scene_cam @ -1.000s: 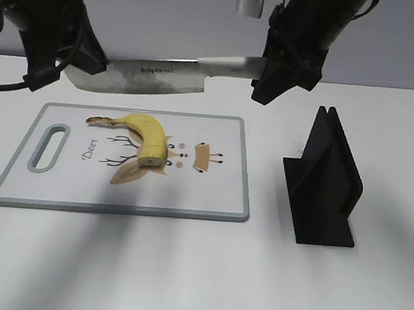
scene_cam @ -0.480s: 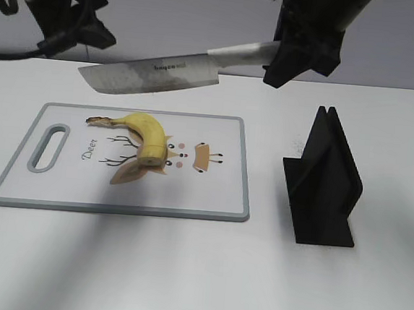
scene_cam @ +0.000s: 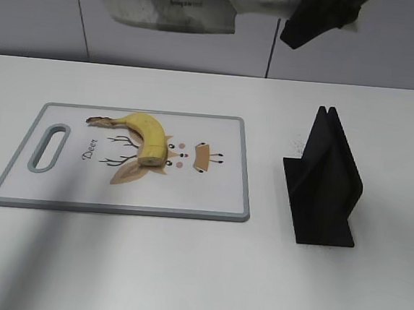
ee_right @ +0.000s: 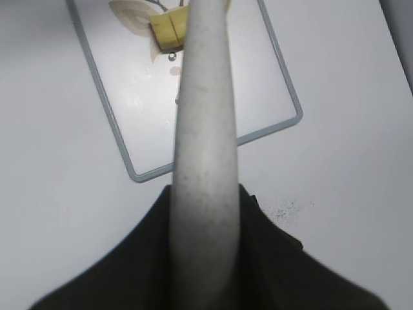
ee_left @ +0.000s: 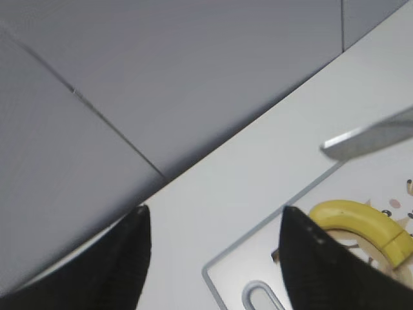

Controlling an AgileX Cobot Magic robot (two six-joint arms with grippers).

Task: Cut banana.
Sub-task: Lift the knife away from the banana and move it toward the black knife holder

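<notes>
Right gripper point(scene_cam: 317, 16): sitting at the top of the exterior view, its fingers clamping the pale handle of the knife point(scene_cam: 172, 10); in the right wrist view the handle is running straight out between the dark fingers point(ee_right: 271, 258)
Knife: hanging high above the table point(scene_cam: 197, 270) with the broad blade pointing left, roughly level, well clear of the board
Left gripper point(ee_left: 213, 258): showing only in the left wrist view, its two dark fingers standing apart with nothing between them, looking down at the table edge and the board's corner
Banana point(scene_cam: 145, 134): lying on the cutting board point(scene_cam: 217, 199), stem end pointing left, cut end facing the front edge, resting over the printed deer drawing
Cutting board: lying flat on the left half of the white table, handle slot at its left end
Black stand point(scene_cam: 323, 181): standing upright on the table, right of the board and apart from it
</notes>
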